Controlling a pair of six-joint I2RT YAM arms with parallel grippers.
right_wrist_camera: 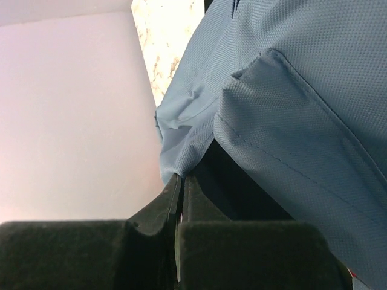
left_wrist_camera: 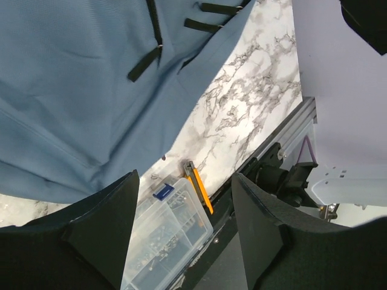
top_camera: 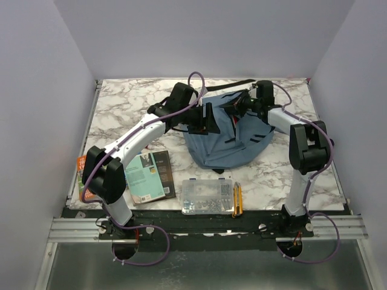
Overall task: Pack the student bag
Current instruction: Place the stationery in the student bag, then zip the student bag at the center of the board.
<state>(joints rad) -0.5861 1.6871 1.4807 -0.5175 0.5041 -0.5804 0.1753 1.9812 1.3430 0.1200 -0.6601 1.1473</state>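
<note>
The student bag (top_camera: pixel 227 136), a large blue-grey fabric backpack with black straps, lies in the middle of the marble table (top_camera: pixel 121 103). My left gripper (top_camera: pixel 208 118) hovers over its left side with the jaws open and nothing between them. In the left wrist view the bag (left_wrist_camera: pixel 78 90) fills the upper left, beyond the left gripper (left_wrist_camera: pixel 184 178). My right gripper (top_camera: pixel 239 107) is at the bag's upper edge. In the right wrist view the right gripper (right_wrist_camera: pixel 181 176) is shut on a fold of the bag's fabric (right_wrist_camera: pixel 284 90), beside a dark opening.
Along the near table edge lie a teal-and-black book (top_camera: pixel 150 175), an orange book (top_camera: pixel 81 175), a clear plastic parts box (top_camera: pixel 207 197) and a yellow utility knife (top_camera: pixel 237 199). The box (left_wrist_camera: pixel 166 232) and knife (left_wrist_camera: pixel 201 188) show between the left fingers. Pale walls enclose the table.
</note>
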